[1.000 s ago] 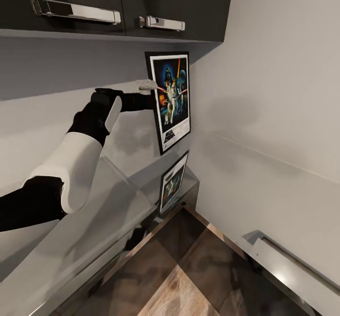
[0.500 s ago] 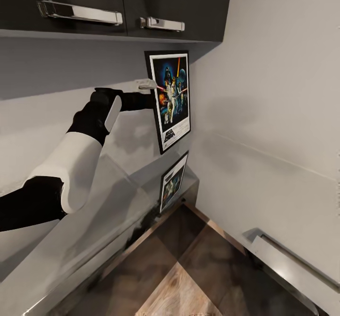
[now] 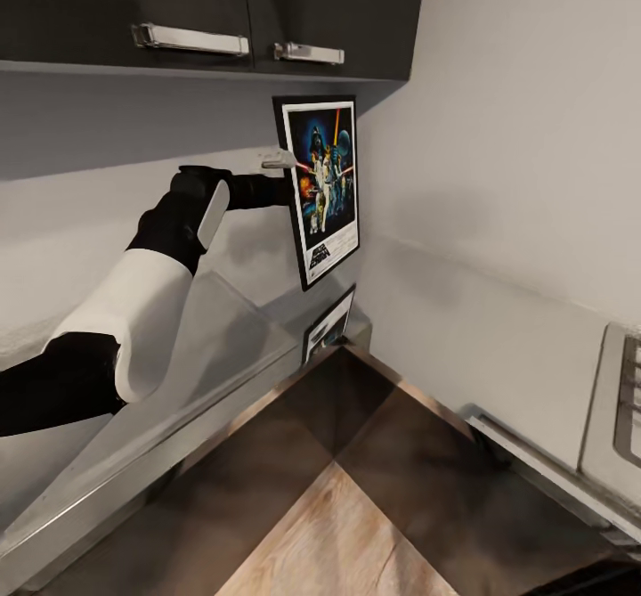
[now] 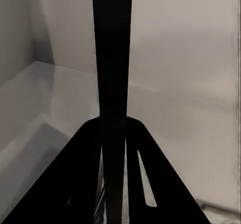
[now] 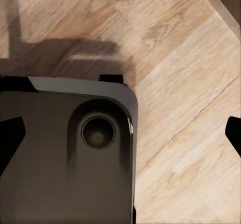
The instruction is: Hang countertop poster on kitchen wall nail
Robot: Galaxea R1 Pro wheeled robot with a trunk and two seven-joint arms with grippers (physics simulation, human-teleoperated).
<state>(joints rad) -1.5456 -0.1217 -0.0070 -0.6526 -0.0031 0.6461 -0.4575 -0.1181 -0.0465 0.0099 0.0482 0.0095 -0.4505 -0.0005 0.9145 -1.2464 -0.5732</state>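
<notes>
Black-framed and bright against the pale wall, the poster (image 3: 322, 188) hangs upright in our left fingers (image 3: 278, 161), which pinch its near edge; in the left wrist view its frame (image 4: 111, 58) runs as a dark strip straight out between them. It sits high above the bench (image 3: 178, 373), just under the dark wall cupboards (image 3: 214, 8), with its far edge close to the room corner beyond the fingers. Over the last second the arm and poster have kept the same spot in view, while the rest of the scene has slid: we have backed away from the corner, bringing more wood floor (image 3: 338, 525) and a steel appliance edge into sight. We judge that we are looking about for the nail, since no dot shows on the wall near the poster. We count one poster plus its reflection in the bench, two cupboard handles, and one arm in the head view. Of the right fingers (image 5: 236, 133) we see dark tips set far apart over the floor, so spread and empty.
</notes>
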